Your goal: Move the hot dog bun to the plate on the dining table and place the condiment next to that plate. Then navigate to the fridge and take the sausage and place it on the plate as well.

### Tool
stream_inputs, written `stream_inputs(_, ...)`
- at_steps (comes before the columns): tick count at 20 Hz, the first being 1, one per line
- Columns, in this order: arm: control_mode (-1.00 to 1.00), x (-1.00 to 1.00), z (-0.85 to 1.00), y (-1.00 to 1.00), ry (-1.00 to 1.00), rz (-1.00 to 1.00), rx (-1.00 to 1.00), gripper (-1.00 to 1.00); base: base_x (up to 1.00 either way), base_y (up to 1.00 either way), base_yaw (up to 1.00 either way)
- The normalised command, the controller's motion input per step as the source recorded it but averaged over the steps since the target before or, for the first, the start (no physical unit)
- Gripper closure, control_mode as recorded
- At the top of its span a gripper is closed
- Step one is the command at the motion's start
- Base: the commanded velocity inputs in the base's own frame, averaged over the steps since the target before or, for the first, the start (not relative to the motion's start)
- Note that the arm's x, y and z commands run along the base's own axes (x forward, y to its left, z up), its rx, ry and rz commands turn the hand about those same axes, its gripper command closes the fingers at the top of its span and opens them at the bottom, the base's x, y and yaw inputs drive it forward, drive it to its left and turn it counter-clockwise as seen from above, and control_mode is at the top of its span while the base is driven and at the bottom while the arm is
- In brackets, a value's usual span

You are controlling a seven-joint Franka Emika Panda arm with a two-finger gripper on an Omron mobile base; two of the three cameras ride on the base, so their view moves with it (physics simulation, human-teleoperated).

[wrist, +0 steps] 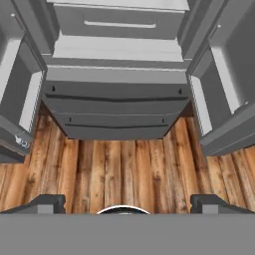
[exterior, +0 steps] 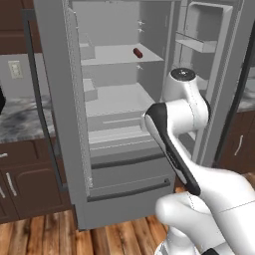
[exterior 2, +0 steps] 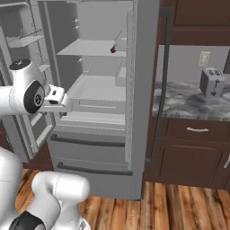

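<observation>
Silver-grey steel frames everything ahead: the fridge [exterior: 60, 124] stands with both upper doors swung wide, its pale shelves and drawers on show. The end effector [wrist: 127, 204] points down toward the wooden floor [wrist: 114, 164] in front of the lower freezer drawers [wrist: 117, 107], and its two dark fingertips [wrist: 47, 203] stand far apart with nothing between them, so it is released and empty.

Well above the end effector and further into the cabinet, on an upper shelf [exterior: 119, 56], lies the sausage [exterior: 137, 52], a small dark red stub. From the left base view its long axis seems to run from front to back of the shelf, slanting slightly, one end toward the opening and the other toward the rear wall; it is too small to say more than that. The right base view shows it as a dark spot near the door edge.

As for progress, I would judge that the drive to the fridge is finished and the doors are open, so this looks like the last leg. Raising the hand to that shelf, taking the sausage and carrying it to the plate all appear to remain. Off to the side of the arm, a toaster [exterior 2: 211, 82] sits on the marbled countertop [exterior 2: 188, 105].
</observation>
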Motion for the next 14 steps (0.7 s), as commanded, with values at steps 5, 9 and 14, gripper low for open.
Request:
stream_inputs(5,1.00,-0.04,-0.02,0.02,0.08,0.00,0.00,-1.00,0.25,0.02,0.00)
stream_inputs(9,1.00,0.00,0.00,0.00,0.00,0.00,0.00,-1.00,0.94,0.00,0.00)
stream_inputs(14,1.00,0.00,0.00,0.00,0.00,0.00,0.00,-1.00,1.00,0.00,0.00)
